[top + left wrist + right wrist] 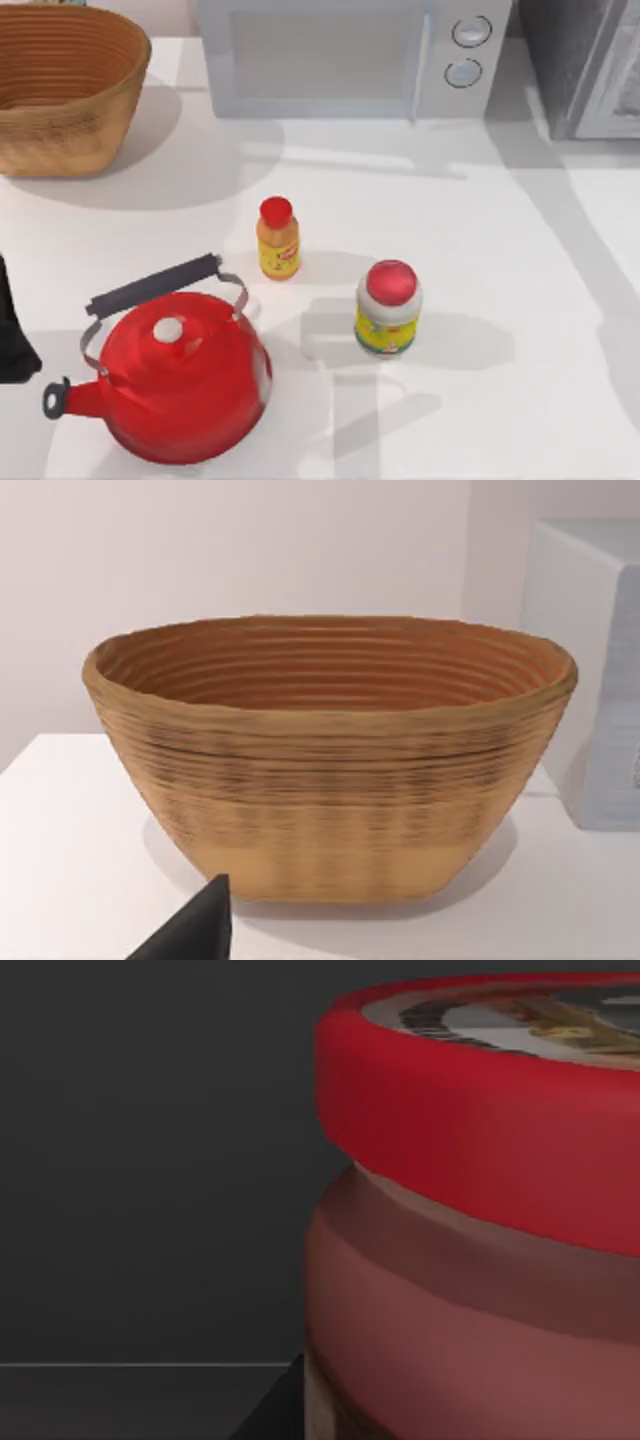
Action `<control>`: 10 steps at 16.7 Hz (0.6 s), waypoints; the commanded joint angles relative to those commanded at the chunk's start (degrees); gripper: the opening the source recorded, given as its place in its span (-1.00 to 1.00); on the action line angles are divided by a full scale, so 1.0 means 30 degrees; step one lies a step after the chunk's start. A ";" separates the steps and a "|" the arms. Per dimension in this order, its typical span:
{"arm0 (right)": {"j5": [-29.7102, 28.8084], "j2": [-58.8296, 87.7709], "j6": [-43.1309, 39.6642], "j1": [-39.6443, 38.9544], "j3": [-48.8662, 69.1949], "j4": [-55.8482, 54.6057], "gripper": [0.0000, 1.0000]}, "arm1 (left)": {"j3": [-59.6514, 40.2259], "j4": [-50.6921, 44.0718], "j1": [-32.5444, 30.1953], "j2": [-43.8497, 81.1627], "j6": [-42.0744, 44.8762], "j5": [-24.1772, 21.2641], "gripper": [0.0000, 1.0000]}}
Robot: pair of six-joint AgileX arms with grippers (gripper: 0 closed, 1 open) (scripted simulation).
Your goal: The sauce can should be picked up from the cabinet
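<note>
Right wrist view, lower middle of the frame: a dark wedge of the right gripper (268, 1412) against the base of the sauce can (470, 1240), which looms very close on the right side of the frame. Can't tell whether the fingers stand apart or clamp the can. Red rim and a slice of the pale printed top at the upper right, dull red body below, cut off at the right and bottom edges. Dark grey wall and floor of the cabinet (140, 1160) behind it on the left, a thin pale line marking the floor's edge.

Top view, upper right corner: same cabinet (565, 60), speckled grey side and pale panel, cut off by the frame. Beside it along the top edge, the white microwave (340, 55). Wicker basket (60, 85) at upper left, red kettle (180, 375) at lower left, slim orange bottle (278, 238) near the centre, yellow-labelled jar (389, 308) just right of it and lower.

Left arm (12, 330) parked at the left edge, mid-height. Left wrist view: a black tip of the left gripper (195, 932) at the bottom, basket ahead; fingers' spread not readable.
</note>
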State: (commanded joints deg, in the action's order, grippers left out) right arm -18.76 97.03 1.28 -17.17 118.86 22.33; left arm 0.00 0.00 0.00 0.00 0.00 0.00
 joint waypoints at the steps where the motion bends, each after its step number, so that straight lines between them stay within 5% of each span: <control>1: 0.0000 0.0000 0.0000 0.0000 0.0000 0.0000 -0.96 | 0.0000 0.0000 0.0000 0.0000 0.0000 0.0000 1.00; 10: 0.0007 -0.0013 0.0032 -0.0031 -0.0003 0.0003 -1.00 | 0.0000 0.0000 0.0000 0.0000 0.0000 0.0000 1.00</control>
State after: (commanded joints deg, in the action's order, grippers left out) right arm -18.74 96.99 1.38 -17.26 118.85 22.34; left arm 0.00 0.00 0.00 0.00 0.00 0.00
